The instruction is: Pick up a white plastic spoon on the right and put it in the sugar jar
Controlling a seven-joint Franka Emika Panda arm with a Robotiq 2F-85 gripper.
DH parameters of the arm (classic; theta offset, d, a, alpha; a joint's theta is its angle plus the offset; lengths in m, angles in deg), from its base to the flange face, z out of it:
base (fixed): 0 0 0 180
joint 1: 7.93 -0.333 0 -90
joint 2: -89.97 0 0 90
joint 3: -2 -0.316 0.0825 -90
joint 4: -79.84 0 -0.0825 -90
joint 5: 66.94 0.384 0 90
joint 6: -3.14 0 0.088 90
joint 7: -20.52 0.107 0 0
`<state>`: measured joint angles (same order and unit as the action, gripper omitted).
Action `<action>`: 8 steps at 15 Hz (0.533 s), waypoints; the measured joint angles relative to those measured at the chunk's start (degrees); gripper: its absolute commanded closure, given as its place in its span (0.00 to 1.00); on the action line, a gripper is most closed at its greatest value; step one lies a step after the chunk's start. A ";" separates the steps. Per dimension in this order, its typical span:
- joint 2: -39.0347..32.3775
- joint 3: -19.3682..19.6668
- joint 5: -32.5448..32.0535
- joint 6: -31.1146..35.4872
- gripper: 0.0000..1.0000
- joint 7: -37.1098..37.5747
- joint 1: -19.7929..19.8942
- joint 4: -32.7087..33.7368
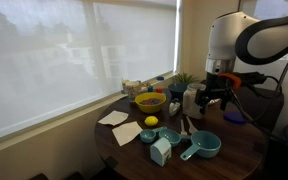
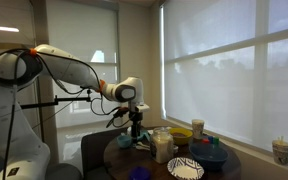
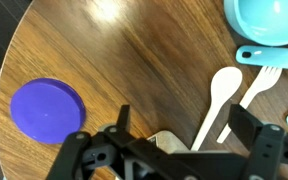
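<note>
**End effector open, spoon on the tabletop**

The round wooden tabletop (image 3: 134, 50) fills the wrist view. The end effector (image 3: 184, 130) enters from the lower edge, its fingers spread wide and holding nothing. In an exterior view the sugar jar (image 2: 162, 148) stands low, right of centre. A purple disc (image 3: 47, 108) lies at lower left. The white plastic spoon (image 3: 219, 100) lies flat right of centre, beside a white fork (image 3: 261, 85).

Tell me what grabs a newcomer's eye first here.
A flat round purple disc stands out on the round wooden table at the wrist view's left, near the open black jaws. A white plastic spoon and a white plastic fork lie side by side at the right, below a teal plastic measuring cup.
</note>
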<state>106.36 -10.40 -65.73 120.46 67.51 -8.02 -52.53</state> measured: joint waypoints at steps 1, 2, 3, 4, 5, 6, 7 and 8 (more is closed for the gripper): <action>-0.82 -0.61 -2.16 1.78 0.00 3.69 0.00 -0.19; -1.60 -1.00 -4.47 3.25 0.00 7.33 0.01 -0.38; -2.25 -1.19 -6.56 4.29 0.00 10.54 0.01 -0.55; -2.89 -1.26 -8.43 4.95 0.00 13.35 0.01 -0.69; -3.49 -1.27 -10.07 5.38 0.00 15.73 0.01 -0.78; -4.04 -1.26 -11.30 5.62 0.00 17.50 0.01 -0.82; -4.57 -1.25 -12.10 5.75 0.00 18.92 -0.02 -0.83; -5.05 -1.23 -12.45 6.00 0.00 19.88 -0.08 -0.83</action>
<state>101.31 -11.63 -78.17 126.46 87.38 -8.10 -53.36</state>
